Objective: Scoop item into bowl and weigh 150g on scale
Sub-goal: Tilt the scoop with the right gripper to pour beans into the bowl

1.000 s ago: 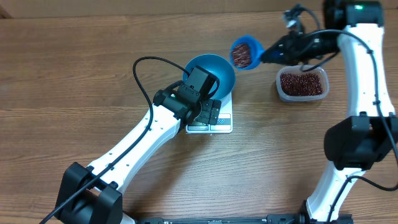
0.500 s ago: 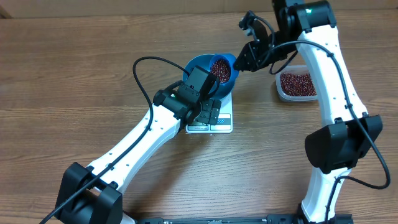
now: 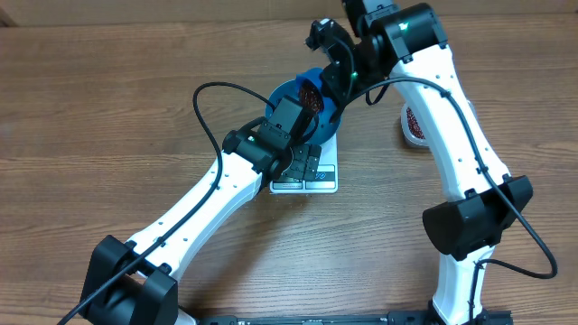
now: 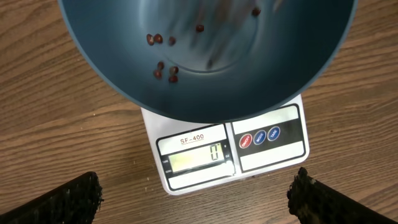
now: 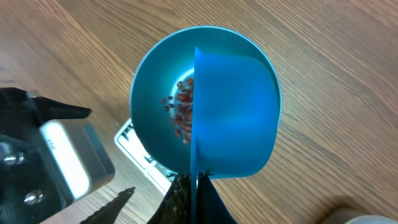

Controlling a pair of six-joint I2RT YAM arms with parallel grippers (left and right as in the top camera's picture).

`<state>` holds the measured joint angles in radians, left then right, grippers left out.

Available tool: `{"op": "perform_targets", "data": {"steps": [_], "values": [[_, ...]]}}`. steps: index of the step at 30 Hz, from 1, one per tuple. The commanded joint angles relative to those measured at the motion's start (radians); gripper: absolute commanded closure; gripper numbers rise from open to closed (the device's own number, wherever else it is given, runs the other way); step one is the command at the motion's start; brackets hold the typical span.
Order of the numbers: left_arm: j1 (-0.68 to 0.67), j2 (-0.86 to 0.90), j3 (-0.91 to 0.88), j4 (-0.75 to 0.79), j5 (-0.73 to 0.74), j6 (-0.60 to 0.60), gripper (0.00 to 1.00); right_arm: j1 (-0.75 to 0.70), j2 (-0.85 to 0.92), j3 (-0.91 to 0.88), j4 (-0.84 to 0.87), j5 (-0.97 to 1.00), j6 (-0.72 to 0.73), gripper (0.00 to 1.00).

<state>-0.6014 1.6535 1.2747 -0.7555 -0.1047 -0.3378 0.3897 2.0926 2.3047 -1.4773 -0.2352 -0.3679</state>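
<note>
- Pouring: the right end effector [image 5: 191, 198], clamped on the scoop [image 5: 233, 115], tips beans [image 5: 181, 118] into the bowl [image 5: 146, 87] — it sits on the scale [image 4: 261, 146].
- Left end effector [image 4: 194, 200] hangs wide, empty, before the scale.
- Next, probably: empty the scoop, refill — few beans in.

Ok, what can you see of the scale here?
The scale is a flat white plastic-looking slab lying level on the wooden table. Its front strip carries a lit display reading 0, the label SF-400 and three round buttons, one red, two blue. The blue bowl sits on it, overhanging its platform.
</note>
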Motion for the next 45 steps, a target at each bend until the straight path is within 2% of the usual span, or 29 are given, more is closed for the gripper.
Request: {"op": "perform_targets", "data": {"steps": [1,10,23,36,45], "values": [[0.001,-0.006,0.011,0.000,0.001,0.001,0.00,0.015,-0.023,0.034,0.006,0.089,-0.011,0.96],[0.001,-0.006,0.011,0.014,0.013,-0.010,0.01,0.025,-0.023,0.033,0.007,0.088,-0.047,0.96],[0.001,-0.006,0.011,-0.058,0.057,-0.010,0.00,0.043,-0.029,0.034,0.026,0.107,-0.095,0.96],[0.001,-0.006,0.011,-0.056,0.056,-0.010,0.00,0.069,-0.111,0.034,0.028,0.142,-0.113,0.96],[0.001,-0.006,0.011,-0.056,0.056,-0.010,0.01,0.155,-0.121,0.033,0.004,0.331,-0.092,0.96]]}}
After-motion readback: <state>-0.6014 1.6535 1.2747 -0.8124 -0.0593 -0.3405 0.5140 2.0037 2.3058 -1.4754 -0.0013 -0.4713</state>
